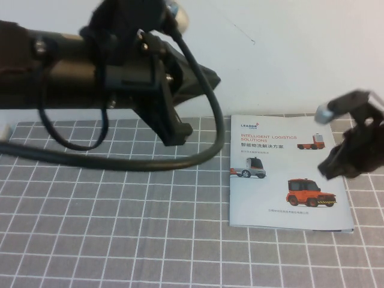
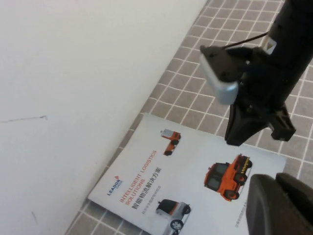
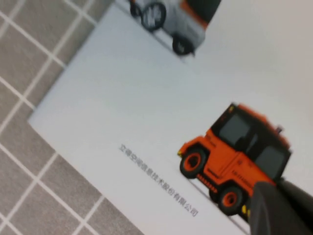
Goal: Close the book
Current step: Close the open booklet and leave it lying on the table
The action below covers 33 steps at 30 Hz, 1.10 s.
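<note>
Brochure (image 1: 282, 180) lies shut and cover up (the title reads "Intelligent Logistics Solutions") flat on the grey checked cloth (image 1: 120, 228). It sits under the jaws of the right gripper (image 1: 333, 167) and well off to the right of the jaws of the left gripper (image 1: 176, 133). The right gripper hangs over the cover's right edge, just beside the printed orange truck (image 1: 309, 192). Whether it touches the paper I cannot tell, nor whether its jaws are released or clenched. The left gripper is raised above the cloth, apart from the brochure, with a black cable (image 1: 198, 90) looping around it. I cannot tell its jaw state either. Beyond both, the brochure's far edge lies close to the white wall (image 1: 288, 54).
</note>
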Each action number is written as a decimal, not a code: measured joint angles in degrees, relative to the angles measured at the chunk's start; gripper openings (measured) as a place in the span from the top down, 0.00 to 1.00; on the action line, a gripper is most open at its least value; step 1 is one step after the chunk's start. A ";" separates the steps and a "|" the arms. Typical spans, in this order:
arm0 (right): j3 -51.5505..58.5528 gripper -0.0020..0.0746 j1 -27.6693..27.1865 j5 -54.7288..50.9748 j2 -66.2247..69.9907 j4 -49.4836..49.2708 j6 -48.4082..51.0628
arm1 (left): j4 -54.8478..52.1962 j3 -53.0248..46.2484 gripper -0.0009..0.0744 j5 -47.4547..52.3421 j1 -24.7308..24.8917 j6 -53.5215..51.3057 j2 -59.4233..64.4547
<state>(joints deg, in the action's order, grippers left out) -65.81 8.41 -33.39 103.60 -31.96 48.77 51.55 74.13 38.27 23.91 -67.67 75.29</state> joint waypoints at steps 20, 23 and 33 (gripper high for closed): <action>9.85 0.98 0.00 -5.40 -64.42 3.84 -2.21 | -6.13 -33.56 0.99 -20.77 0.00 7.62 -33.44; 15.85 0.98 0.00 -6.11 -73.35 5.75 -4.31 | -5.77 -40.08 0.99 -23.81 0.00 7.73 -39.98; 31.72 0.98 0.00 -9.75 -90.34 7.23 -10.90 | -5.53 -52.10 0.99 -26.06 0.00 7.73 -55.76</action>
<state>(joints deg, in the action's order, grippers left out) -34.09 8.41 -43.14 13.26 -24.73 37.87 46.02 22.03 12.21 23.91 -59.94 19.53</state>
